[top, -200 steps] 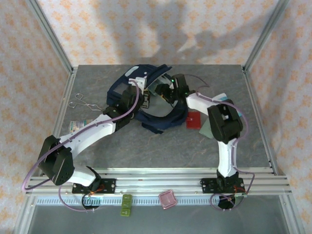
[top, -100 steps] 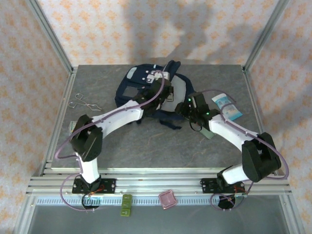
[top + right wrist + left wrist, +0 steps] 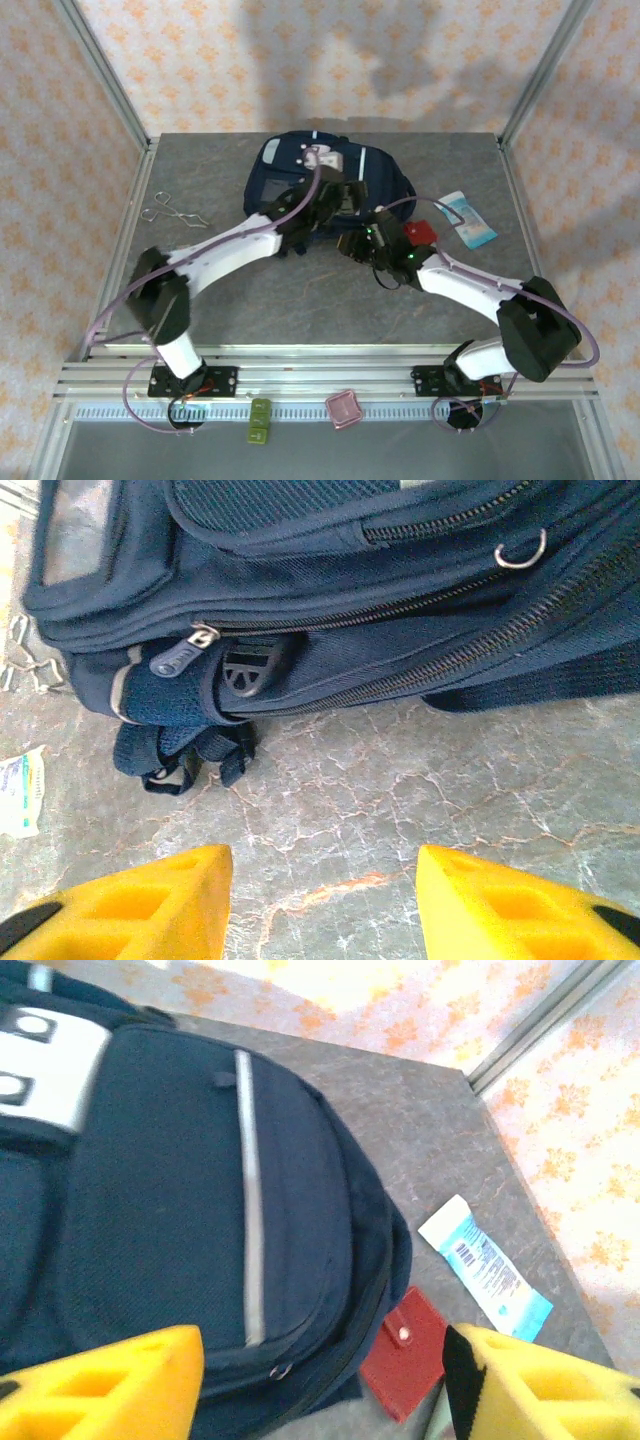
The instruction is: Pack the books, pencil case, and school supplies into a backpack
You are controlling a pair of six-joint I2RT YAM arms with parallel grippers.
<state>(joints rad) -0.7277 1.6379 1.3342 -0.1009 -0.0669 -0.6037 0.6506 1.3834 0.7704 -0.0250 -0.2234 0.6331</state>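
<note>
Left jaws: apart with nothing between them; the left fingers [image 3: 110, 1385], yellow, stand at either side of the wrist view's lower edge
Right jaws: apart and holding nothing; between the right fingers [image 3: 130, 905], also yellow, lies bare counter [image 3: 340, 810]
Left jaws' place: over the near part of the backpack [image 3: 300, 175], the left arm [image 3: 225, 250] reaching in from the near left
Right jaws' place: low over the counter just near of the backpack's near edge, pointing at its side; the right arm [image 3: 470, 290] comes in from the near right
Backpack: far centre of the counter, lying flat, front up
Left wrist view adds: the white strip [image 3: 40, 1065] and the grey stripe [image 3: 250, 1200] down the front pocket
Right wrist view adds: the backpack's side close up, zip lines that look closed, a grey zip pull [image 3: 183, 658], a metal D-ring [image 3: 520, 548], a dark strap buckle [image 3: 248, 672]
Red piece [image 3: 420, 232]: flat on the counter at the backpack's right near corner, just beside it; the left wrist view shows a small stud on its flap
White-and-blue tube [image 3: 468, 220]: right of the red piece, apart from it
Scissors [image 3: 175, 212]: far left of the counter, well apart from the backpack
Near rail: a green piece [image 3: 261, 420] and a pink piece [image 3: 345, 408] between the arm bases
</note>
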